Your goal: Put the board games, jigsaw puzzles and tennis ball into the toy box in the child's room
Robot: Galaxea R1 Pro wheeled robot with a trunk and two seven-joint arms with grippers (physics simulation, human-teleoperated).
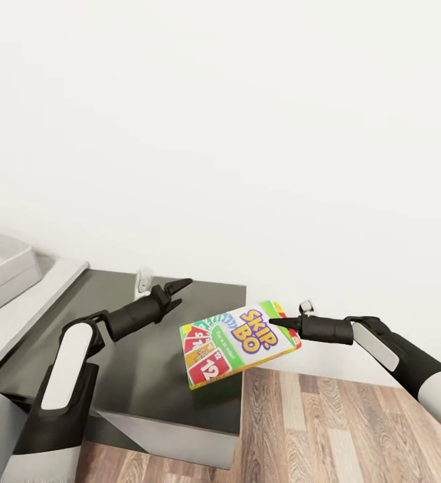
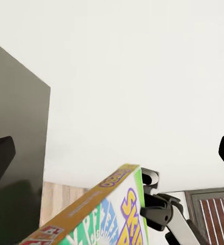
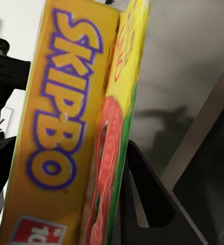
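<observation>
Your right gripper (image 1: 284, 325) is clamped on the SKIP-BO box (image 1: 237, 343), held over the dark cabinet (image 1: 146, 376) | left gripper (image 1: 174, 290) apart, empty | toy box (image 1: 2, 268) lies far left, nearer your left arm.

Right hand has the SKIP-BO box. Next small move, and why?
Probably carry it left toward the grey toy box. The right hand pinches the SKIP-BO box over the dark cabinet, short of the tray at the head view's left edge.
</observation>
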